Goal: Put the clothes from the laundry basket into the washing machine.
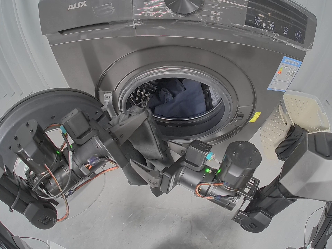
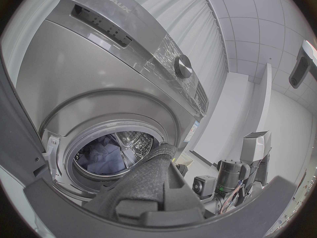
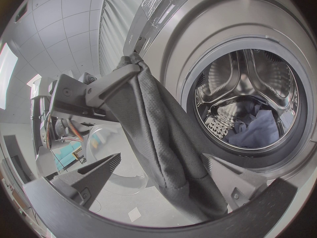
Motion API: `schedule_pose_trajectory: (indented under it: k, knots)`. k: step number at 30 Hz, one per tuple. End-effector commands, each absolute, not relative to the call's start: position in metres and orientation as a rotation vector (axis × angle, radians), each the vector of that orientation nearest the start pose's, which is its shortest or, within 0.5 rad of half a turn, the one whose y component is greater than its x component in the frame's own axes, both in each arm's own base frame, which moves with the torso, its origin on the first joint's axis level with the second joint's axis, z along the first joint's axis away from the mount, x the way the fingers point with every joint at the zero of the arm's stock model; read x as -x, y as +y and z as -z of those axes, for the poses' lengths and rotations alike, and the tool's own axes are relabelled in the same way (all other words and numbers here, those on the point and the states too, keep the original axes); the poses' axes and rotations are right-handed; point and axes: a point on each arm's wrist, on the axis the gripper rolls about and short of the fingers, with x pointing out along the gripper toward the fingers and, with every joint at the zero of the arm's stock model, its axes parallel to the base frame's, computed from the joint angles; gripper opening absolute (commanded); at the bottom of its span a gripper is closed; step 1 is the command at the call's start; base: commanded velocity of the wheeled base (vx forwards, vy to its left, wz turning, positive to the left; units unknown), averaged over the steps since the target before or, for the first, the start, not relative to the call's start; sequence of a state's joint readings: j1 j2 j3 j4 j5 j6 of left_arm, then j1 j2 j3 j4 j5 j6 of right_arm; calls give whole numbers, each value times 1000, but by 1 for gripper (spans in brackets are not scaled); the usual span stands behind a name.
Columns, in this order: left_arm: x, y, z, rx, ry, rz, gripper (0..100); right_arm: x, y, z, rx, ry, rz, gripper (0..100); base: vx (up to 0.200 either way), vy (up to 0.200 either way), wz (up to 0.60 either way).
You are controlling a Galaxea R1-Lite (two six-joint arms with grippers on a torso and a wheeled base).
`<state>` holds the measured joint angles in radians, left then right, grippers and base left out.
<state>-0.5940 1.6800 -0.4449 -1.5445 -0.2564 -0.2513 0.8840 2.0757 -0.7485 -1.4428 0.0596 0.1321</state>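
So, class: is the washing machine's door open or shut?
Open: the door hangs swung aside, and blue clothes show inside the drum.

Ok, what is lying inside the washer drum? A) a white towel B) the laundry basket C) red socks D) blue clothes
D: blue clothes lie in the drum, behind the dark grey garment that the left end effector holds in front of the opening.

Bright, even overhead light. Glare streaks the plastic film [image 1: 221,7] along the top of the washing machine [image 1: 193,56], and its steel drum [image 3: 244,80] glints inside. Both wrist views bulge fisheye-fashion, with black corners around the machine.
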Motion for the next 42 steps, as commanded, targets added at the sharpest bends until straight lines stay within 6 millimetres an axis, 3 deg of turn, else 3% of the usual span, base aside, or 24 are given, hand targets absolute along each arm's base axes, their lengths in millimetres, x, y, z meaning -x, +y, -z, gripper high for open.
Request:
schedule_pose_trajectory:
  k: [1, 5, 11, 15, 26, 33, 34, 42]
  knots:
    - [-211, -150, -189, 288, -206, 880, 0, -236, 289, -119, -174, -58, -943, 0, 0, 0, 0]
    - [-212, -150, -187, 288, -199, 878, 0, -234, 285, -125, -182, -75, -938, 0, 0, 0, 0]
    - [-214, -151, -183, 283, -185, 874, 0, -218, 257, -152, -199, -113, -909, 0, 0, 0, 0]
    - [-214, -151, -183, 283, -185, 874, 0, -215, 240, -159, -199, -122, -883, 0, 0, 0, 0]
    - [-214, -151, -185, 287, -191, 875, 0, -219, 230, -157, -196, -116, -851, 0, 0, 0, 0]
    - [-213, -150, -188, 290, -202, 874, 0, -217, 230, -141, -171, -57, -840, 0, 0, 0, 0]
    - [-213, -150, -189, 291, -205, 875, 0, -219, 231, -137, -166, -46, -835, 100, 0, 0, 0]
    - [-217, -152, -189, 300, -212, 835, 0, -215, 247, -124, -134, -11, -877, 100, 0, 0, 0]
